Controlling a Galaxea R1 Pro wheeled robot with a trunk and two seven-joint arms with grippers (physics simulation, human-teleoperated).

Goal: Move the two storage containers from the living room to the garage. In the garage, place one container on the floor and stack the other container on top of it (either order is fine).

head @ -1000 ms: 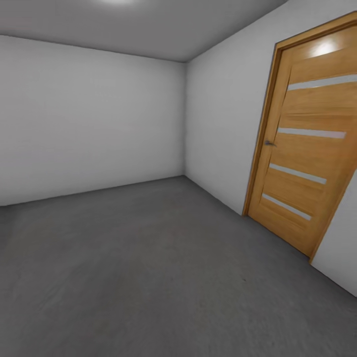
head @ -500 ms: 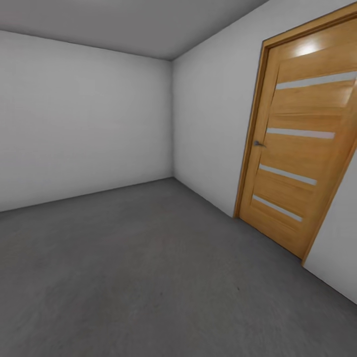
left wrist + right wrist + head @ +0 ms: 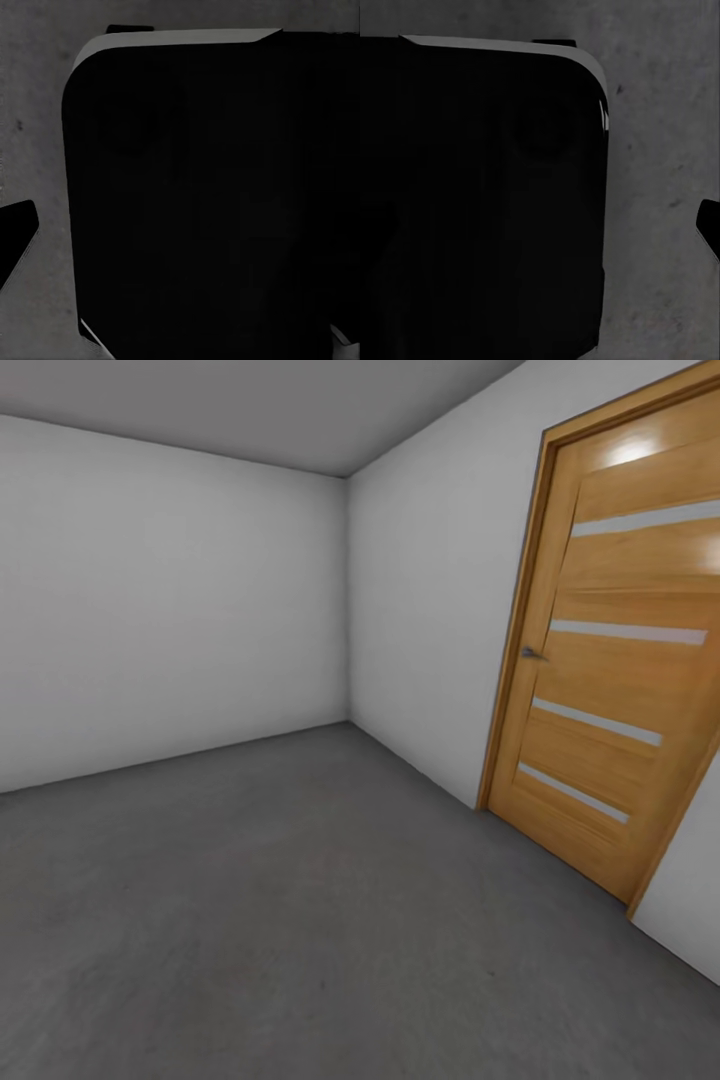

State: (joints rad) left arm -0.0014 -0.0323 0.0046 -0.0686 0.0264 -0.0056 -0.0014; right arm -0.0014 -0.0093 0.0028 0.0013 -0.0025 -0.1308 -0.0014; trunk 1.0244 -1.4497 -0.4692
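I am in the garage, and both orange-red storage containers are out of view. The head view takes in rough grey concrete floor (image 3: 300, 920), white walls and a grey ceiling. In the left wrist view a large black rounded part of my own body (image 3: 210, 202) hangs over the concrete floor (image 3: 37, 112). The right wrist view has the same kind of black bulk (image 3: 480, 202) above the floor (image 3: 660, 150). A dark fingertip can be made out at the outer edge of either wrist view.
A tan wooden door (image 3: 620, 680) with pale horizontal strips and a small handle (image 3: 533, 654) stands shut in the right wall. The room's far corner (image 3: 348, 600) lies ahead. Concrete stretches from the near foreground to both walls.
The whole head view has shifted, so the camera moved. The far corner slid left, and the door first slid left, then edged back right and looms slightly larger.
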